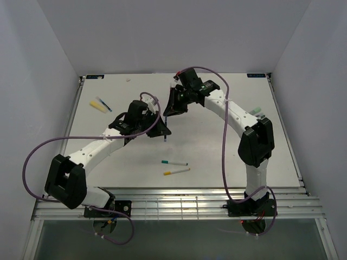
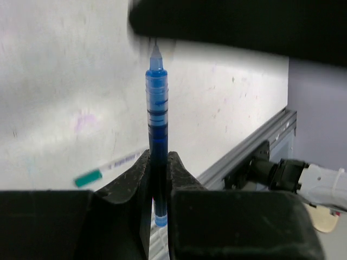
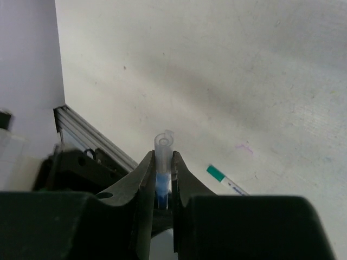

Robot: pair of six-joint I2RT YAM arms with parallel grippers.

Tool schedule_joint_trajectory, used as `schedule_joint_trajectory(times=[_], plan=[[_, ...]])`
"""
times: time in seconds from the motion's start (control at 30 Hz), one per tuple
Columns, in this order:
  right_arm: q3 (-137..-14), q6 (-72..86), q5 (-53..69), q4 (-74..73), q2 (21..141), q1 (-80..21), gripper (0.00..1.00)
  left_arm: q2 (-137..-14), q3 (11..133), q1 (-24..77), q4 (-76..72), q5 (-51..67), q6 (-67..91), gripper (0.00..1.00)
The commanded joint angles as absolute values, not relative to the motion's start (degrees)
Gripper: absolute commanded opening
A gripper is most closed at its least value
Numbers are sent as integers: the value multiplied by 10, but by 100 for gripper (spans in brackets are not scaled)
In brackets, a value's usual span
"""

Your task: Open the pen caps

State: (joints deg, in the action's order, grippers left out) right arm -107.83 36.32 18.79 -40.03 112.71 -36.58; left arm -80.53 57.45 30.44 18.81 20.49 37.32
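- Seen from above, two robot arms meet over the middle of a white table [image 1: 217, 151].
- The left gripper [image 2: 157, 158] is clamped on the lower barrel of a blue pen [image 2: 156, 103], which is held nearly level. The bare writing tip points towards the back, just under a dark blurred shape that is probably the other arm.
- The right gripper [image 3: 164, 162] is closed around a clear cap [image 3: 164, 143] with a blue end. The cap's closed end sticks out past the fingers.
- Cap and pen are apart, so this pen counts as opened (the pull-off step looks finished).
- Nearer the arm bases, a green-capped pen [image 1: 173, 162] lies on the table with a yellow-capped pen [image 1: 177, 171] just beside it. Both have their caps on.
- A yellow highlighter [image 1: 97, 106] lies at the far left, well apart from them.
- The likely next move is for both grippers to lower and release what they hold onto bare table. Then one would pin a capped pen's barrel while the other takes the short end piece squarely and pulls along the pen's axis.
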Motion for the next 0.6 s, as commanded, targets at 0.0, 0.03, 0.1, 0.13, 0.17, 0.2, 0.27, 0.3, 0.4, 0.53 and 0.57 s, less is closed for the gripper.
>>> schedule_joint_trajectory(times=[0.0,0.03,0.1,0.13,0.17,0.2,0.27,0.3,0.4,0.53,0.57], plan=[[-1092,386,171,-291,1127,-315,8,-738,500,306,224,284,392,0],[-1092,396,184,-282,1131,-308,8,-726,477,306,216,287,397,0],[-1101,423,201,-268,1141,-303,8,-708,462,306,213,282,405,0],[-1104,430,200,-265,1143,-300,8,-694,455,306,213,280,407,0],[-1106,439,204,-260,1147,-298,8,-691,445,306,214,279,410,0],[-1106,461,204,-251,1152,-297,8,-686,440,307,220,274,414,0],[-1106,473,208,-236,1157,-296,8,-673,430,307,220,272,424,0],[-1112,475,212,-236,1167,-297,8,-668,430,307,223,265,427,0],[-1134,471,233,-259,1197,-297,8,-670,454,307,268,207,423,0],[-1155,426,257,-317,1227,-308,8,-719,511,296,344,128,381,0],[-1153,419,263,-316,1230,-311,8,-739,519,292,364,102,373,0]])
